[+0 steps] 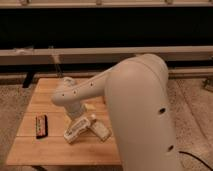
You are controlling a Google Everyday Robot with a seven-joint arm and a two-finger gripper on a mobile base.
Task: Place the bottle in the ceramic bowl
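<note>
Jaws of gripper (pixel 80 116): opening cannot be told, hidden under wrist. Gripper held low over middle of desk (pixel 30 150), right at upper end of bottle (pixel 77 129). Bottle seen slanted at desk's front middle. Whitish block (pixel 100 131) just beside it, rightward. Dark flat object (pixel 41 126) well apart, leftward.

Wooden plank table (pixel 30 150), lower left of frame, standing on speckled floor (pixel 11 102). Lying on it:
- dark flat rectangular item (pixel 41 125), left of centre
- bottle (pixel 76 130) on its side, centre
- whitish block (pixel 101 131) just right of the bottle, angled towards it

Gripper (pixel 79 116) is low, just above the bottle.
</note>
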